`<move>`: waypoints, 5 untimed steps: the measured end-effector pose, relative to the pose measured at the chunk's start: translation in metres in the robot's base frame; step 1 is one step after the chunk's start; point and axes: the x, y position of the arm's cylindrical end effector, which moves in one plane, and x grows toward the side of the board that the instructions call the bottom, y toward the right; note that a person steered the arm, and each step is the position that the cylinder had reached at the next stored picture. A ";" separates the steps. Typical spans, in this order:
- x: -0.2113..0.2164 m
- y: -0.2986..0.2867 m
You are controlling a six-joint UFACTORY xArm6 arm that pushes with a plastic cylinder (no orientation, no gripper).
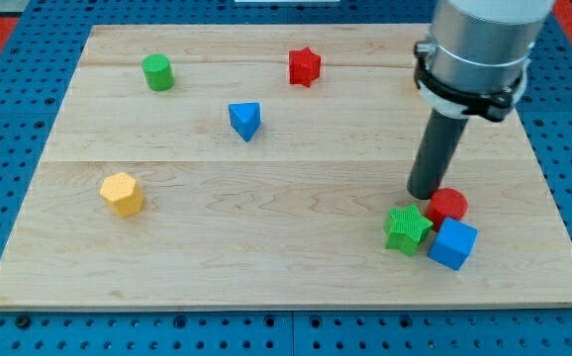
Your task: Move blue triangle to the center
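The blue triangle [245, 120] lies on the wooden board [266, 198], left of the middle and toward the view's top. My tip [426, 194] touches down at the view's right, far from the blue triangle. It stands just left of the red round block [449, 205] and just above the green star [406, 228].
A blue cube [452, 243] sits next to the green star and under the red round block. A red star [305, 66] and a green cylinder [157, 72] lie near the view's top. A yellow hexagon block [122, 194] lies at the left.
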 end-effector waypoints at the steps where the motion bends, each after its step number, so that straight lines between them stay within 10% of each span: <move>1: -0.005 -0.010; 5: -0.093 -0.118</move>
